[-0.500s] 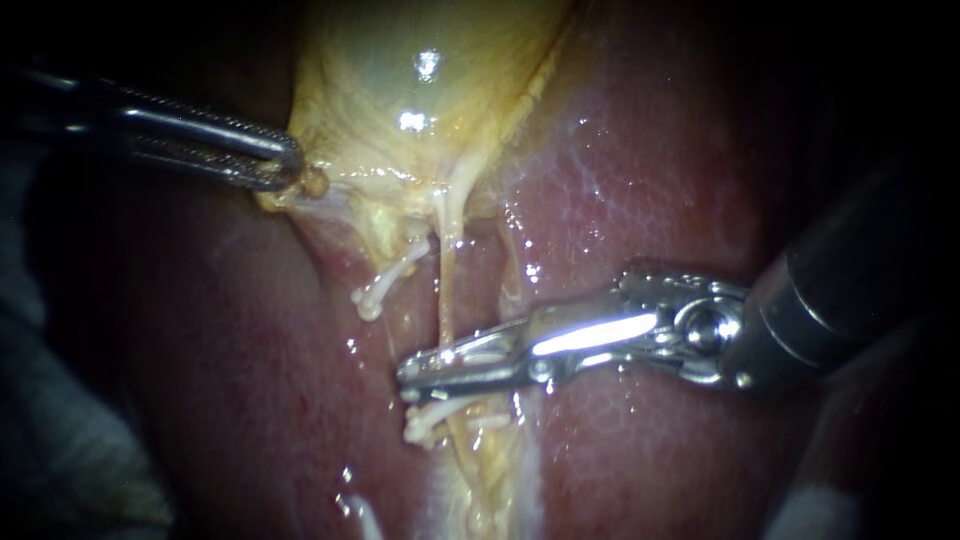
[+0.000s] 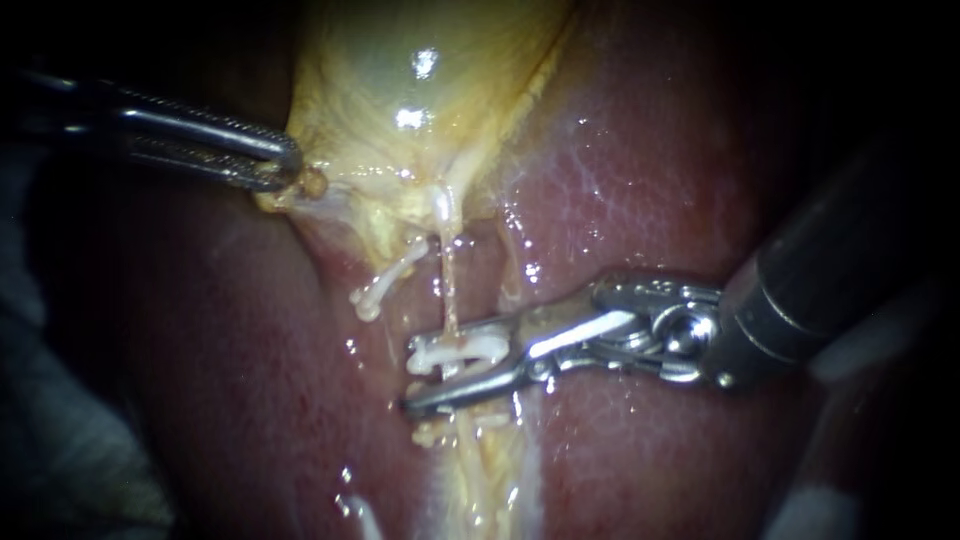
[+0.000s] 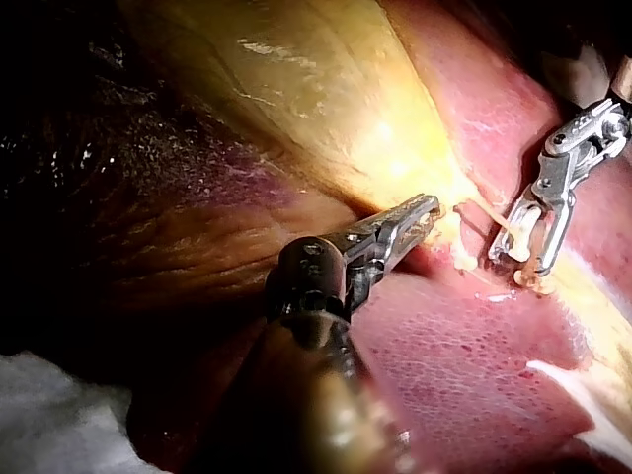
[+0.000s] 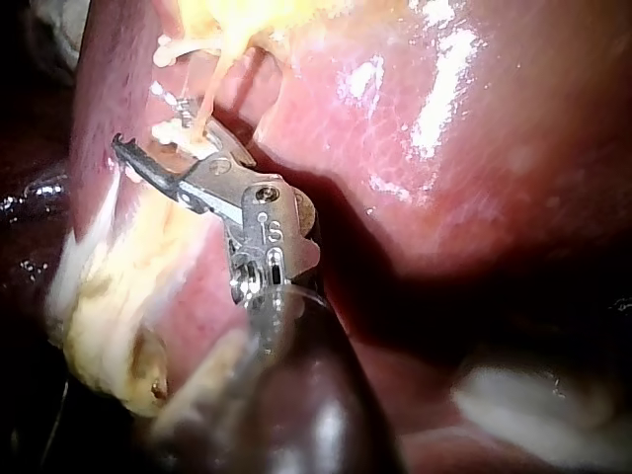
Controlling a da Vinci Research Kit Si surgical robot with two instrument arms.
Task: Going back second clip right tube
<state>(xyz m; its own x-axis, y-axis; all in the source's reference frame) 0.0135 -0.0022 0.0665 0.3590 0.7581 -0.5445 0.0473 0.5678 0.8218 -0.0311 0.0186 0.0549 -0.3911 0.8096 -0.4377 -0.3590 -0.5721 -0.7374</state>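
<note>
Our right instrument (image 2: 412,378) straddles the right tube (image 2: 447,275) with open jaws, bare liver (image 2: 250,380) free at 9 o'clock. We count three clips: middle clip (image 2: 455,350) between the jaws, lower clip (image 2: 430,432) at 6 o'clock, upper clip (image 2: 378,288) at 11. Our left instrument (image 2: 290,165) pinches the gallbladder (image 2: 420,90).

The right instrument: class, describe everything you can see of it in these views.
My right instrument has a dark shaft entering from the right, a shiny metal hinged wrist and two slim metal jaws. The jaws stand open and straddle the thin yellowish tube below the gallbladder. A white clip sits on the tube between them, near the upper jaw, with a gap to the lower one. The instrument lies low over the wet liver.
</note>
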